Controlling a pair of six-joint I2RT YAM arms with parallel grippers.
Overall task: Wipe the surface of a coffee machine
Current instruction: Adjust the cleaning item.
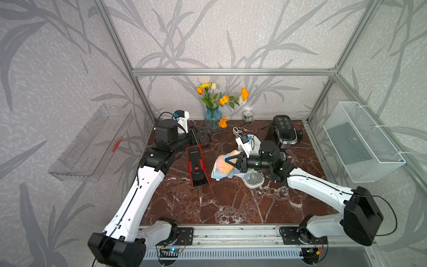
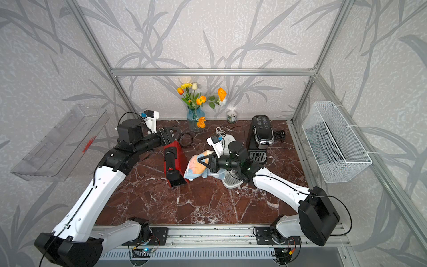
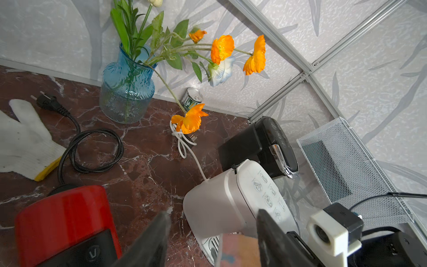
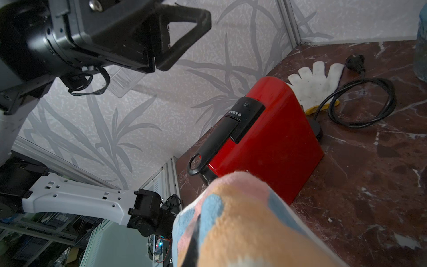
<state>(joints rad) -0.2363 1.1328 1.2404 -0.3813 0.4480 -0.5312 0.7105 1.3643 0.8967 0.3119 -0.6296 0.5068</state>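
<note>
A red coffee machine (image 1: 197, 166) (image 2: 173, 164) (image 4: 272, 138) stands mid-table, its black lever on top. My right gripper (image 1: 228, 161) (image 2: 203, 161) (image 4: 231, 242) is shut on a pastel orange, blue and pink cloth (image 1: 221, 167) (image 2: 195, 167) (image 4: 245, 215), which hangs just right of the red machine; whether they touch I cannot tell. The cloth hides most of the right fingers. My left gripper (image 1: 203, 134) (image 2: 173, 133) (image 3: 212, 215) is open and empty, above the machine's rear end (image 3: 62, 226).
A white coffee machine (image 3: 231, 198) (image 1: 254, 181) sits under the right arm, a black one (image 1: 285, 131) (image 3: 261, 143) behind it. At the back are a blue flower vase (image 1: 212, 118) and a can (image 1: 247, 116). A white glove (image 3: 20, 143) and a black cord (image 3: 92, 150) lie behind the red machine.
</note>
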